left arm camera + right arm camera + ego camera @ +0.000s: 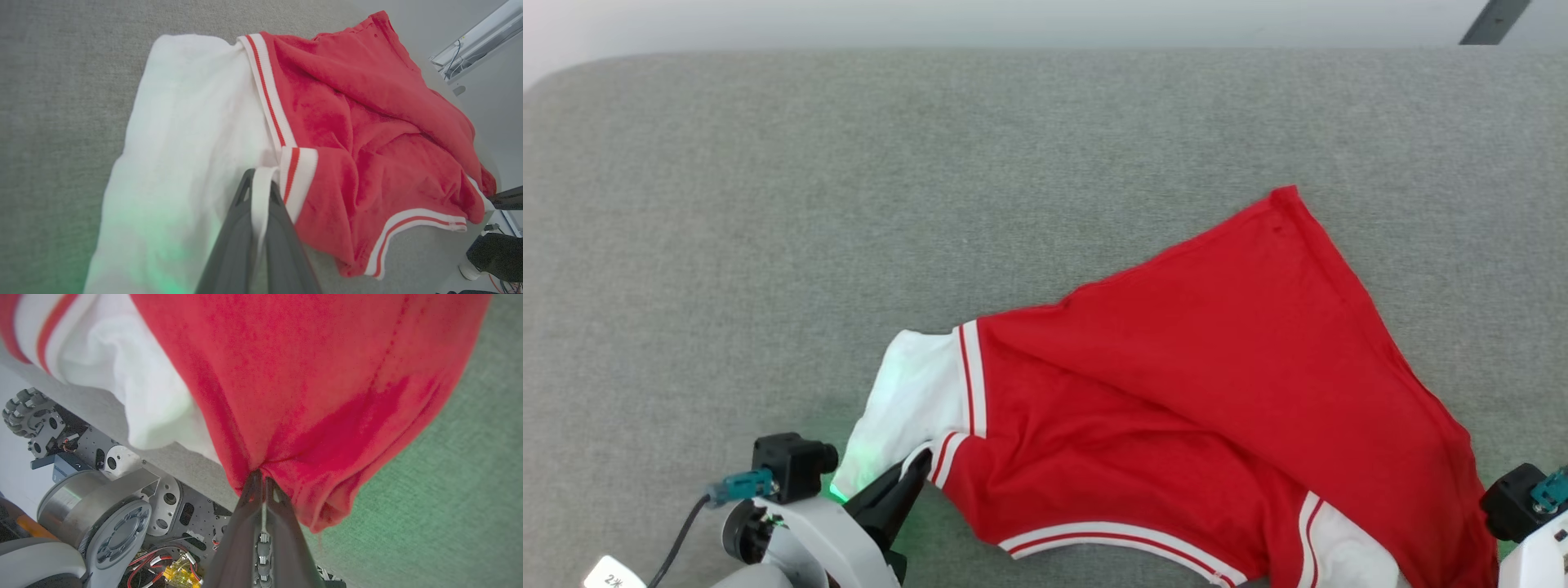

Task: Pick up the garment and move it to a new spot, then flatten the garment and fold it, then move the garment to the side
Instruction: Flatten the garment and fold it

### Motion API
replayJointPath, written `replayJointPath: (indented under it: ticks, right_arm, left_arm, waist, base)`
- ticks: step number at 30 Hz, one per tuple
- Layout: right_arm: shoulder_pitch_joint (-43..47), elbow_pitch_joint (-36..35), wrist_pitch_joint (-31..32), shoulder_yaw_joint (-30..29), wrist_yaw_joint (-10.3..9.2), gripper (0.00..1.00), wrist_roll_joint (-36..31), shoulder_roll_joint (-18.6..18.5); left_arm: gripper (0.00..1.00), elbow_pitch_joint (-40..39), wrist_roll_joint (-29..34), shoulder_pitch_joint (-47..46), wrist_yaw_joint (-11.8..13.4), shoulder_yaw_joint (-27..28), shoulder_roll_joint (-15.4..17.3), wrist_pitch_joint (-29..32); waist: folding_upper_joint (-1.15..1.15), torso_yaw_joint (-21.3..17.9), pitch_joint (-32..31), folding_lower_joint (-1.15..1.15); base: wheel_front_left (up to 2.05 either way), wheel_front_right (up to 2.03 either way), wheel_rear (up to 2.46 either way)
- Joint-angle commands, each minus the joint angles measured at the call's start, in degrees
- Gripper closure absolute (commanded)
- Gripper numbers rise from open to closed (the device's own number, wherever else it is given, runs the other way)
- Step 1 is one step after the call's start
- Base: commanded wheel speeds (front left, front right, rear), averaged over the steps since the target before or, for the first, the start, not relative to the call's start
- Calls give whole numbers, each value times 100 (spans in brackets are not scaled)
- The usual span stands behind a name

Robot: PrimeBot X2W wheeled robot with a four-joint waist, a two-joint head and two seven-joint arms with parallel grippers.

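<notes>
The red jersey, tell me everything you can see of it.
The jersey is soft red knit with white-and-red striped trim and white fabric at two openings. It lies rumpled, plain side up, on the gray table, one corner pointing away. The left gripper is shut on a white strip, the right gripper on bunched red cloth.

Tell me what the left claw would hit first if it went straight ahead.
The left claw, shut on a white edge of the red jersey, would probably push into its white fabric just ahead.
</notes>
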Motion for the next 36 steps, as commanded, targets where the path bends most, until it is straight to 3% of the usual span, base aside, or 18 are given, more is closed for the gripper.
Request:
replayJointPath:
  ticks: [1, 3, 4, 7, 12, 16, 18, 22, 26, 36]
  right_arm:
    - [73, -12, -82, -126, -9, 98, -176, 146]
    - [85, -28, -233, -427, -10, 40, -373, 247]
    - [99, -14, -315, -604, -10, 1, -483, 271]
    - [158, 13, -484, -1054, -10, 0, -632, 347]
    - [363, -423, -291, -2459, -9, 0, -917, 212]
    - [77, -750, -161, -2831, -9, 0, -1002, 233]
    - [-324, -805, -200, -2855, -9, 0, -940, 470]
    - [-1494, -436, -323, -2268, -9, 0, -1180, 920]
    - [-2686, 456, -370, -1418, -9, 0, -1480, 1280]
    - [-4398, 2273, 121, 376, -9, 0, -1305, 1362]
  left_arm:
    - [100, -10, 53, 81, 4, 18, 0, 5]
    - [100, -11, 60, 98, -7, 36, 23, 5]
    - [100, -12, 67, 106, -9, 41, 34, 5]
    - [100, -15, 84, 123, -4, 53, 42, 5]
    - [100, -64, 156, 214, 11, 143, 11, 5]
    - [100, -72, 209, 221, 6, 164, -43, 5]
    - [100, -57, 247, 186, -4, 165, -94, 4]
    - [100, -3, 345, -16, -90, 112, -233, 24]
    - [100, 83, 417, -199, -155, 66, -375, 78]
    - [100, 482, 555, -485, -326, -65, -804, 87]
  waist:
    - [0, -46, -6, 0]
    - [0, -67, -11, 0]
    - [0, -68, -12, 0]
    - [0, -57, -18, 0]
    - [0, 18, -4, 0]
    - [0, 71, 36, 0]
    - [0, 109, 78, 0]
    - [0, 264, 243, 0]
    - [0, 441, 468, 0]
    - [0, 879, 823, 0]
  base:
    - [0, 0, 0]
    - [0, 0, 0]
    - [0, 0, 0]
    - [0, 0, 0]
    - [0, 0, 0]
    - [0, 0, 0]
    - [0, 0, 0]
    - [0, 0, 0]
    - [0, 0, 0]
    - [0, 0, 0]
